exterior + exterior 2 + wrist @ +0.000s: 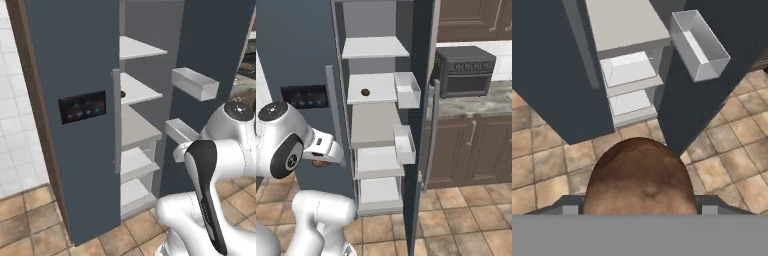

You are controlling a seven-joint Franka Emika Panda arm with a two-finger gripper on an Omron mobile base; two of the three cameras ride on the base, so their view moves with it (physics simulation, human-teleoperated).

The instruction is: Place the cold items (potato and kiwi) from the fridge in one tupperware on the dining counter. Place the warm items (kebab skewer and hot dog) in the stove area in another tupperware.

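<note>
Potato (639, 177) is seen nearest the lens in the hand view, brown and rough-skinned, wedged between the gripper (639, 209) fingers (567, 207); jaws are held wide, clamped on the potato's two sides. Same potato is glimpsed in the right base view as a small brown patch (318, 163) under the white wrist, in front of the closed left fridge door (296, 75)

Fridge (135, 100) is noted with its right door (418, 115) swung open. Inner shelves are exposed, white and grey, stacked from top to bottom. Kiwi (365, 92) is recorded as a small dark round thing on the second shelf (373, 87) from the top, near that shelf's left edge, well apart from the gripper; in the left base view just a sliver of it (122, 93) is visible behind the edge of the left door

Two clear door bins (195, 82) are mounted on the inside of the open door, one above the other. Dispenser panel (82, 106) is set in the left door face

Toaster oven (465, 70) is seen on the stone counter (476, 102) right of the fridge, above brown cabinets (471, 150). Floor (542, 150) is tiled in tan
</note>
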